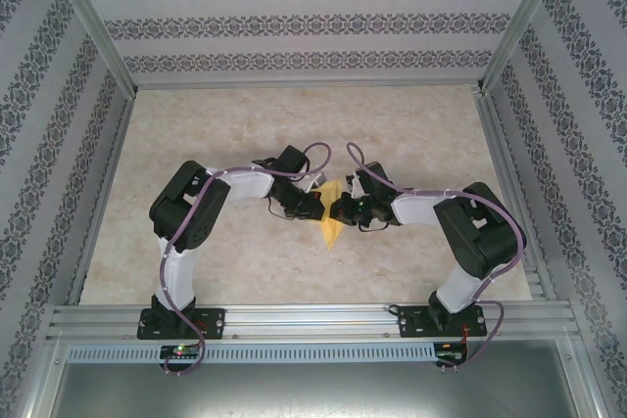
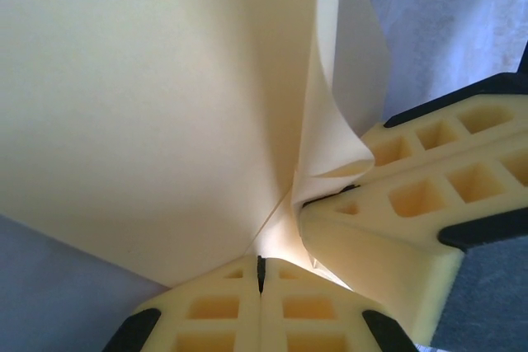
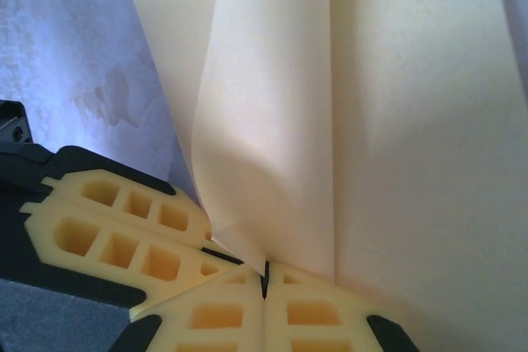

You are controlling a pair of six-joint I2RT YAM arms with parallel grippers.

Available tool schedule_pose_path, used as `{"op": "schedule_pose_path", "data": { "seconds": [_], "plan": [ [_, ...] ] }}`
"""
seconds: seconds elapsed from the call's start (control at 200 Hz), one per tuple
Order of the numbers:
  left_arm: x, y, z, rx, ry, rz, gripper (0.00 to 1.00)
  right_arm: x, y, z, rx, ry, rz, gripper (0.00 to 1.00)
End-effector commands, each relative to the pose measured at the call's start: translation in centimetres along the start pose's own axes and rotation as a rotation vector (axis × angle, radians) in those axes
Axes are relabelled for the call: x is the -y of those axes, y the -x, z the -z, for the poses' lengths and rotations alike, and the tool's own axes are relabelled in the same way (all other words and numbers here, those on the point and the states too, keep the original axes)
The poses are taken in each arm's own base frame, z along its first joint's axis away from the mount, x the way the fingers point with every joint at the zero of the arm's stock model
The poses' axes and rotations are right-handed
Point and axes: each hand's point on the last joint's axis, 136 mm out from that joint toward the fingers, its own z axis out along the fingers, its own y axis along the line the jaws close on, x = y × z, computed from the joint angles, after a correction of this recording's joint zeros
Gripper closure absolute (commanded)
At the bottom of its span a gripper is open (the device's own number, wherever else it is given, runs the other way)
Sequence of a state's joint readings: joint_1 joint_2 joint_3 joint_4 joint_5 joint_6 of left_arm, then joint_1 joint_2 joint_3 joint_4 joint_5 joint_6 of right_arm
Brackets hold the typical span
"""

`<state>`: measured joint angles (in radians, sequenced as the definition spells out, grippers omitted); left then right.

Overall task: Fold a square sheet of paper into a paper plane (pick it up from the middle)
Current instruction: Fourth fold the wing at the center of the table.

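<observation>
The mustard-yellow square sheet of paper (image 1: 331, 225) is creased into a pointed shape with its tip toward the near edge, held between both grippers mid-table. My left gripper (image 1: 319, 205) is shut on the paper's left side. My right gripper (image 1: 339, 210) is shut on its right side, and the tips nearly touch. In the left wrist view the sheet (image 2: 148, 105) fans out from my shut left gripper (image 2: 261, 265), with the right gripper's fingers (image 2: 396, 204) pinching a curled flap. In the right wrist view the folded layers (image 3: 371, 121) rise from my shut right gripper (image 3: 266, 269), beside the left gripper's fingers (image 3: 124, 232).
The marbled table top (image 1: 245, 134) is ringed by aluminium frame rails (image 1: 304, 315) and patterned walls (image 1: 294, 17). Both arm bases stand at the near rail, elbows bent outward toward the side rails.
</observation>
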<state>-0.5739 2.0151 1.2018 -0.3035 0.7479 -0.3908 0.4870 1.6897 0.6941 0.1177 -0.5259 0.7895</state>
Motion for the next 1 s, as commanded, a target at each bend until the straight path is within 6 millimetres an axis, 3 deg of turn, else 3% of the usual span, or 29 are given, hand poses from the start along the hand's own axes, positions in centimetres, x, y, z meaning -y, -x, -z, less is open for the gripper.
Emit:
{"op": "schedule_pose_path", "data": {
  "seconds": [0.0, 0.245, 0.56, 0.994],
  "plan": [
    [0.6, 1.2, 1.8, 0.052, 0.028, 0.002, 0.98, 1.1, -0.3, -0.4, -0.010, -0.060, 0.008, 0.96],
    [1.0, 1.1, 2.6, 0.071, 0.036, 0.008, 0.96, 1.1, -0.4, -0.5, -0.014, -0.067, 0.011, 0.95],
    [-1.0, 0.4, 2.0, 0.151, 0.083, 0.165, 0.99, 0.8, -0.5, -0.2, -0.010, -0.062, 0.016, 0.95],
    [1.4, 1.3, 2.6, 0.290, 0.003, 0.194, 1.00, 0.9, -0.6, -0.1, -0.009, -0.065, 0.016, 0.95]
  ]
}}
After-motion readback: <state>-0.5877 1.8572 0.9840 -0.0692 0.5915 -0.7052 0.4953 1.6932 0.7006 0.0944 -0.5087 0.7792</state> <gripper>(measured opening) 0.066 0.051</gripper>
